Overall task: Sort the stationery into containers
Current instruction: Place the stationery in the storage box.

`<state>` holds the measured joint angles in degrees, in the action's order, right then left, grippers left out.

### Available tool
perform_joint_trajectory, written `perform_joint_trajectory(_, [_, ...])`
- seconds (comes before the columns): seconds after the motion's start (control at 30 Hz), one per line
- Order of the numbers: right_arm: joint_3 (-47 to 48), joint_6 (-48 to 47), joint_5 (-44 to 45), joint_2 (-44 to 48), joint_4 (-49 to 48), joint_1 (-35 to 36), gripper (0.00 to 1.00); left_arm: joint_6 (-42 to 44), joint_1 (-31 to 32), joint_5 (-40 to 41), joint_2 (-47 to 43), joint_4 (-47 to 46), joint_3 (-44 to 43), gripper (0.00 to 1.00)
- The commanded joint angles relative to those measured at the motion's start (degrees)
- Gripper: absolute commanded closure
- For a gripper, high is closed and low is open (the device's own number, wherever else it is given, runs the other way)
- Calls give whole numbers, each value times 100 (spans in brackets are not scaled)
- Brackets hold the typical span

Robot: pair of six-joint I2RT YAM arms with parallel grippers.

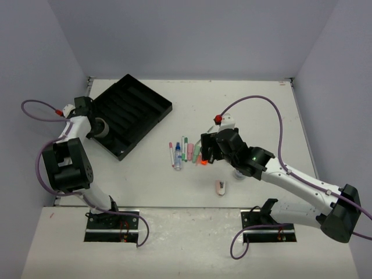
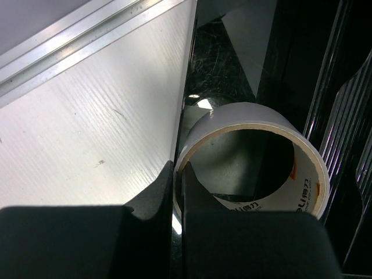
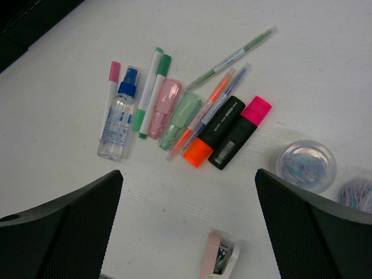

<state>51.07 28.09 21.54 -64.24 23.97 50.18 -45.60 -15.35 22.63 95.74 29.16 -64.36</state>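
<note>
My left gripper is shut on the wall of a white tape ring, one finger inside it and one outside. The ring sits at the near-left corner of the black divided tray, over its dark floor. In the top view the left gripper is at that corner. My right gripper hangs open over pens and markers, holding nothing. Beyond it lie a small spray bottle, two round jars and a pink-white stapler piece.
The pens and markers lie in a tight row at the table's middle, with the stapler piece nearer the arm bases. Purple cables loop from both arms. Grey walls close in the table on three sides.
</note>
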Motion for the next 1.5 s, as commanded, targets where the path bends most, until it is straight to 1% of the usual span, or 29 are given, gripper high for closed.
perform_joint_trajectory(0.0, [82,44,45,-39,-147,-5,1,192,32,258,27,127,-226,100])
perform_joint_trajectory(0.23, [105,39,34,-87,-112,1,1,413,59,285,142,300,-523,100])
perform_joint_trajectory(0.6, [97,21,8,-62,-111,-7,1,430,68,-55,508,36,-341,100])
perform_joint_trajectory(0.83, [105,21,-18,-71,-129,-7,1,475,113,184,590,145,-463,100])
perform_joint_trajectory(1.03, [105,21,-27,-80,-121,-8,1,552,164,363,419,220,-540,100])
perform_joint_trajectory(1.2, [105,12,-18,-71,-103,1,1,658,199,374,480,344,-744,100])
perform_joint_trajectory(1.47, [105,3,-28,-44,-103,-1,1,667,217,388,640,347,-671,100])
